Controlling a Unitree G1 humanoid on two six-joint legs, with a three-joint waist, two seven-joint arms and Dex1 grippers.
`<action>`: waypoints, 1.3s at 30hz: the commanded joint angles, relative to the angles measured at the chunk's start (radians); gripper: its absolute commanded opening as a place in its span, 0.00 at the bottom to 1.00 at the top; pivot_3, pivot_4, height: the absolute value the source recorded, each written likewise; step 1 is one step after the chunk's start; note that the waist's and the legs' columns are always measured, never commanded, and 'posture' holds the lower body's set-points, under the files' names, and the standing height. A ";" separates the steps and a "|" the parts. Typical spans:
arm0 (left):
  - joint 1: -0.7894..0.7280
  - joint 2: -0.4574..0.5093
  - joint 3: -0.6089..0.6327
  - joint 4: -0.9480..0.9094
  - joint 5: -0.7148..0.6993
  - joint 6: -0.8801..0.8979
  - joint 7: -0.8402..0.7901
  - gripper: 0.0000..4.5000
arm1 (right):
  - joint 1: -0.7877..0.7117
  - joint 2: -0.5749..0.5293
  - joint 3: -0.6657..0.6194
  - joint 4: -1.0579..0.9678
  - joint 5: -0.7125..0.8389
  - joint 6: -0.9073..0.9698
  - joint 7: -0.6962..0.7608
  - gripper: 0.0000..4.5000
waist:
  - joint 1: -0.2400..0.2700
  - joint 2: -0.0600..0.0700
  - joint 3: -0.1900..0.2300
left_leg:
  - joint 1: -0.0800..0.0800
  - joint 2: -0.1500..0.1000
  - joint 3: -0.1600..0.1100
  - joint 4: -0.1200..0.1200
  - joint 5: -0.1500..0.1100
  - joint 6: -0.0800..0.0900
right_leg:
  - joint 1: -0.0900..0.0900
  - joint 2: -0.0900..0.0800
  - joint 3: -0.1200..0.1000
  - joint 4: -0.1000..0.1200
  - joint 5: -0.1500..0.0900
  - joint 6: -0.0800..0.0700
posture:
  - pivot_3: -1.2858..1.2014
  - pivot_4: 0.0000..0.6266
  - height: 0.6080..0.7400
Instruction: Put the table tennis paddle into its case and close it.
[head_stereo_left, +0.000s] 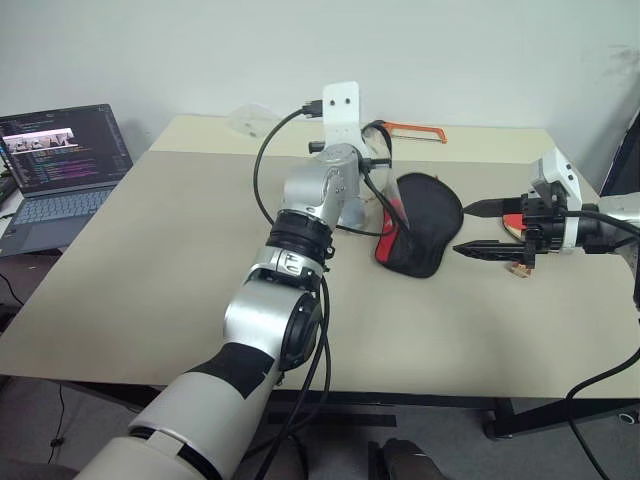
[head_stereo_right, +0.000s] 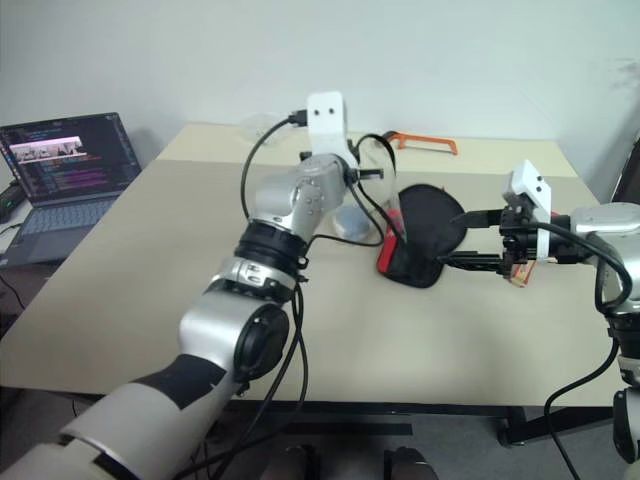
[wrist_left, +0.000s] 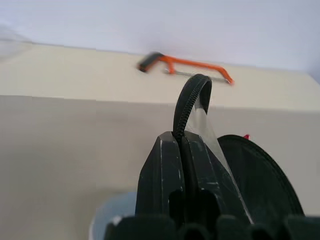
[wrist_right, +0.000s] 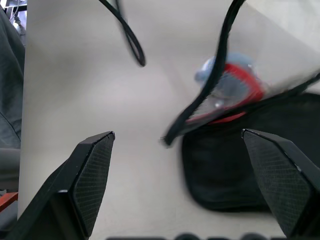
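Lab — laptop (head_stereo_left: 62, 165), hacksaw (head_stereo_left: 415, 130), worktable (head_stereo_left: 150, 280)

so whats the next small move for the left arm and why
Probably lift a little higher to open the mouth: the left gripper is shut on the zip edge of the case on the table, and the right gripper stands open beside it.

I see a wide beige table (head_stereo_left: 150, 260). On its right half lies the black case (head_stereo_left: 425, 225), one red edge showing. At the far edge rests an orange hacksaw (head_stereo_left: 413, 130). A crumpled clear plastic bag (head_stereo_left: 252, 120) sits at the far left. A small wooden piece (head_stereo_left: 519, 268) lies right of the case.
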 joint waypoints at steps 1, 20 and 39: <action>-0.057 -0.011 0.018 0.060 0.004 -0.098 -0.006 0.01 | -0.006 -0.018 -0.036 -0.035 0.017 0.004 -0.001 1.00 | 0.002 0.000 0.000 | 0.000 0.000 0.000 0.000 0.000 0.000 | 0.000 0.000 0.000 0.000 0.000 0.000 | 0.52 0.24 1.00; 0.045 0.119 0.116 0.216 -0.045 -0.062 -0.130 0.01 | -0.014 -0.013 -0.017 -0.010 -0.001 -0.004 -0.002 1.00 | 0.000 0.000 0.000 | 0.000 -0.001 0.000 0.000 0.000 0.000 | 0.000 -0.001 0.000 0.001 0.000 0.000 | 0.52 0.24 1.00; 0.063 0.242 0.050 0.187 -0.016 0.067 -0.420 0.01 | -0.023 -0.012 -0.004 0.006 -0.019 -0.024 0.000 1.00 | 0.002 0.000 0.000 | 0.000 -0.001 -0.001 0.000 0.000 0.000 | 0.000 -0.001 -0.001 0.001 0.002 -0.004 | 0.52 0.24 1.00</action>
